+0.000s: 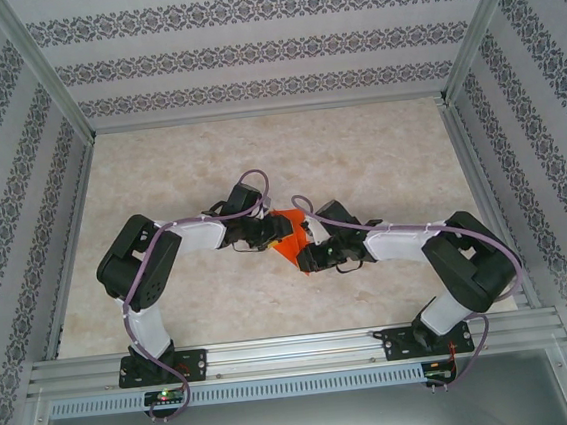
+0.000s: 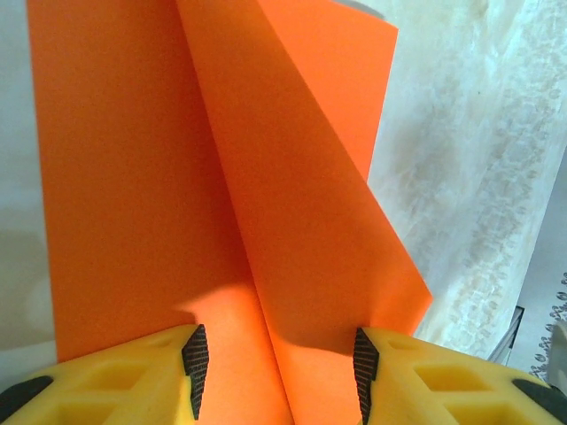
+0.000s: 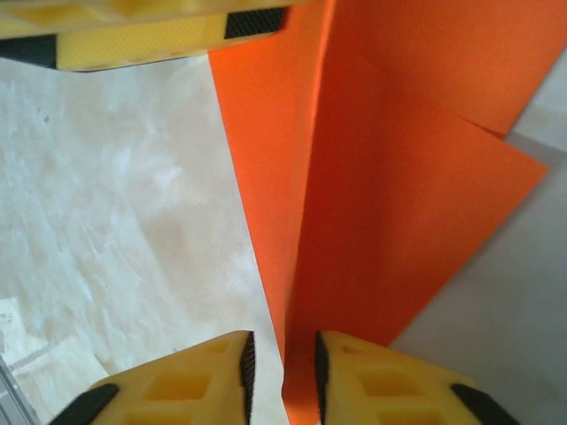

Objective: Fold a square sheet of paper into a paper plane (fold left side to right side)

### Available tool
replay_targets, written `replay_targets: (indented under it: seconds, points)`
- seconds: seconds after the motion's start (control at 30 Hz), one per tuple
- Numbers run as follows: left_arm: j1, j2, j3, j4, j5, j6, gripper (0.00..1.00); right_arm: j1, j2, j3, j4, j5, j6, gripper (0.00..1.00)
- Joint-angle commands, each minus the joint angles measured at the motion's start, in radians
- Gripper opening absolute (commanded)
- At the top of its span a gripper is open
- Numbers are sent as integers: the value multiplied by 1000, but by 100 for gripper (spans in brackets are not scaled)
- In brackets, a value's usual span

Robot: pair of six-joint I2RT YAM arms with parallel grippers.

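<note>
Already creased at bench [image 1: 378, 153] centre, paper [image 1: 287, 236] is unfinished; left claw [image 2: 279, 354] gapes astride it, right claw [image 3: 283, 359] narrowly flanks its fold, grip unclear.

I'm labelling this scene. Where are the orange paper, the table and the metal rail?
orange paper [image 2: 133, 177]: left wrist view, its flat left panel.
table [image 1: 358, 155]: top view, bare surface towards the far end.
metal rail [image 1: 297, 350]: top view, its middle stretch.

Bright, soft light fills every view. Shadows on the table [image 1: 357, 145] are faint. From the left wrist, the paper [image 2: 133, 177] glows strong orange, with a dark shadow low down. Behind it the table looks washed out and a bit blurry.
</note>
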Motion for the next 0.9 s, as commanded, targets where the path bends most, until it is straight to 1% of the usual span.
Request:
replay_targets:
  seconds: [0.0,0.03,0.13,0.5,0.63,0.77,0.87]
  points:
    - [-12,23,14,-42,-11,22,50,-9,-20,38,-32,39,-30,32]
    - [-12,24,14,-40,-12,22,50,-10,-13,47,-40,50,-33,34]
    - [-11,24,15,-40,-11,22,50,-8,15,71,-44,66,-37,36]
    - [-11,20,12,-37,-7,23,50,15,101,139,-59,93,-41,37]
    - [-12,18,11,-36,-9,22,50,21,121,145,-57,86,-40,31]
    - [-11,16,7,-34,-10,23,50,20,134,148,-48,73,-37,20]
    - [-11,18,7,-33,-10,22,50,17,133,144,-36,63,-35,15]
